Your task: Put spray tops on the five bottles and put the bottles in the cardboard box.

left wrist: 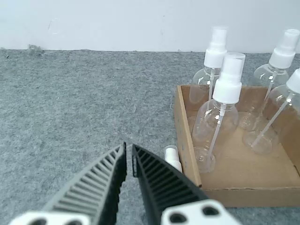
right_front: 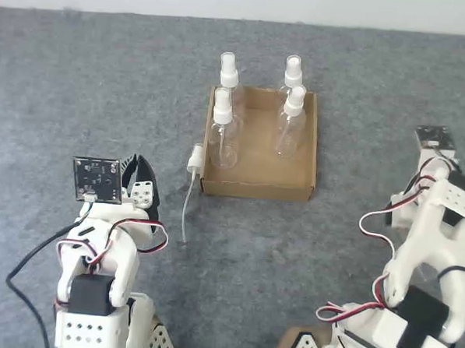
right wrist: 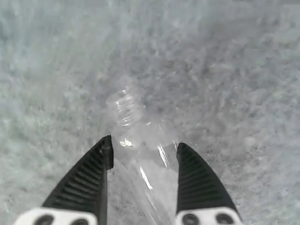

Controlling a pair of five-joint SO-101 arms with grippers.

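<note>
Bottle (right wrist: 127,117), uncapped, between nearly closed right tool (right wrist: 144,143); left tool (left wrist: 129,149) closed near spray top (left wrist: 172,157).

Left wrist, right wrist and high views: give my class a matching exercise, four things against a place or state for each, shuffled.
Things
1. loose spray top
2. uncapped bottle
3. left gripper
4. cardboard box

Place or state
A. holds upright capped bottles
B. shut, empty
C. on the carpet beside the box
D. on the carpet at the right gripper

Pairs: 1-C, 2-D, 3-B, 4-A
</note>
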